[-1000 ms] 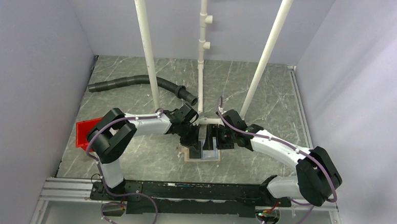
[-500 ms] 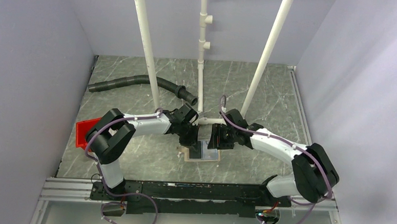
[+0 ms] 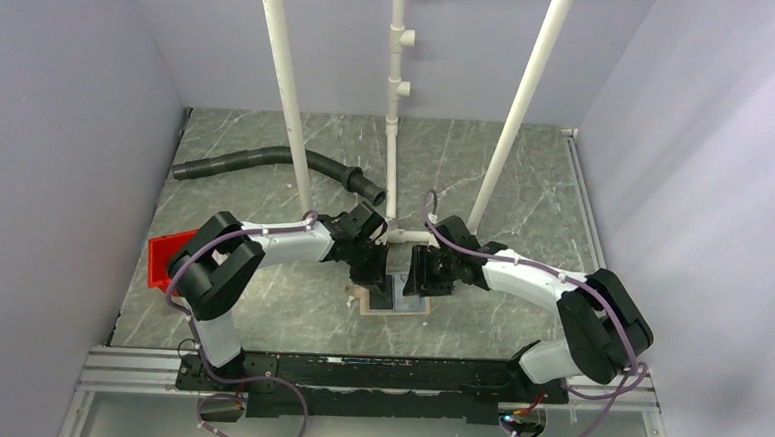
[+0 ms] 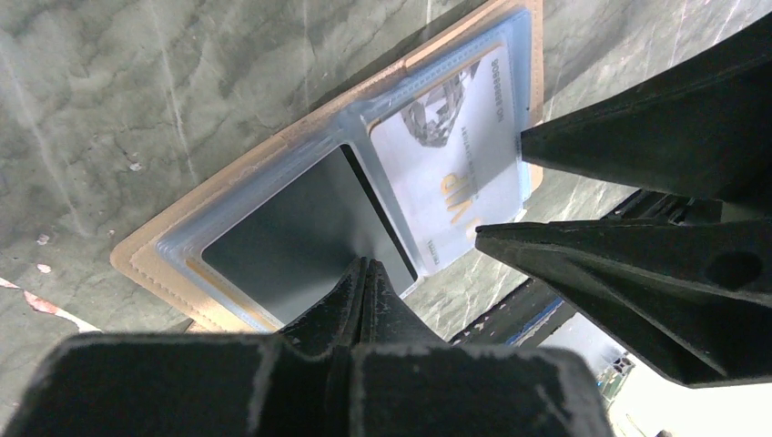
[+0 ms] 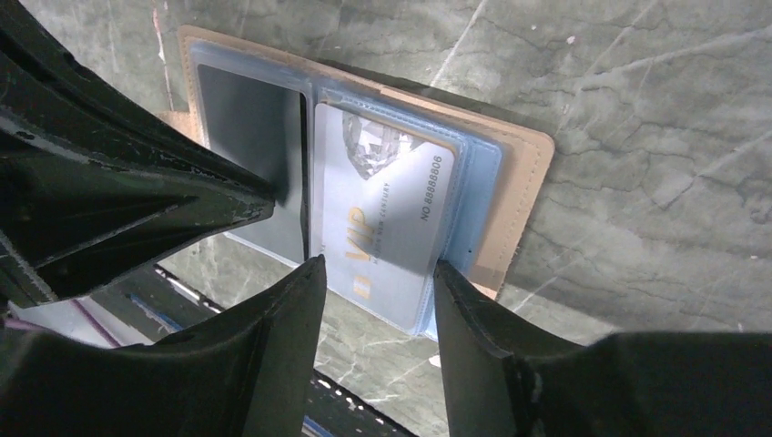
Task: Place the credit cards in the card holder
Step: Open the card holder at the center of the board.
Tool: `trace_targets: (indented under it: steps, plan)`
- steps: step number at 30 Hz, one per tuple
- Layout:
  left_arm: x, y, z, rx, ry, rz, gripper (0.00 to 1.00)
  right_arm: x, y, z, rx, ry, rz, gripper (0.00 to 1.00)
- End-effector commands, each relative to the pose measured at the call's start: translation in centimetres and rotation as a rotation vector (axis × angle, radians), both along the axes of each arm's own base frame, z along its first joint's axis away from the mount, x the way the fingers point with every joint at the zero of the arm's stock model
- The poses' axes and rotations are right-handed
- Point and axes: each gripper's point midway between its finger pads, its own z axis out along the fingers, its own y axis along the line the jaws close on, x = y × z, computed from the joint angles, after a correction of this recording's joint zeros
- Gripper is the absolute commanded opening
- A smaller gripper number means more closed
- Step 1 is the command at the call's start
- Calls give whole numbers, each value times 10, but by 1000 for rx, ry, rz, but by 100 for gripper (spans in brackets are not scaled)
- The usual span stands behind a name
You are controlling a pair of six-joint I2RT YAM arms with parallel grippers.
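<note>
The tan card holder (image 3: 396,301) lies open on the table between both arms, its tan border (image 4: 137,259) (image 5: 519,182) framing pale blue sleeves. A dark credit card (image 4: 282,228) (image 5: 241,109) fills one sleeve. A white credit card (image 4: 455,173) (image 5: 382,209) marked VIP sits in the other sleeve. My left gripper (image 4: 367,264) (image 3: 375,278) is shut, its tip pressing on the dark card. My right gripper (image 5: 378,269) (image 3: 418,283) straddles the white card's near end, one fingertip against each side edge.
A red bin (image 3: 164,259) stands at the table's left edge. A black corrugated hose (image 3: 266,159) lies at the back left. Three white pipes (image 3: 398,99) rise behind the holder. The arms' base rail (image 3: 355,377) runs along the near edge.
My right gripper has narrowed its jaws onto the white card's sides and shifted slightly left over the holder. The left gripper has stayed shut on the dark card.
</note>
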Motion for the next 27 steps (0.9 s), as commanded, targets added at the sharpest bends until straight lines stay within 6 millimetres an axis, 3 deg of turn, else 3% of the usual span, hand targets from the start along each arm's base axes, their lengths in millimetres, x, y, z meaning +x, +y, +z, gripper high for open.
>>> trace_targets:
  steps: [1,7,13,17,23,25,27]
  plan:
    - [-1,11,-7,50,-6,-8,0,4,15,13,89,-29,26,46]
    - [2,8,0,30,-30,-14,0,2,22,41,168,-84,54,40]
    - [6,9,19,15,-66,5,3,-7,51,58,339,-46,176,45]
    - [7,25,36,30,-98,57,11,-8,65,61,407,-16,215,51]
    - [-3,81,56,149,-132,179,23,-21,106,64,478,51,413,60]
    - [-7,87,60,130,-127,180,28,-24,101,65,450,57,424,62]
    - [-11,79,63,73,-114,151,32,-11,83,63,368,-7,359,65]
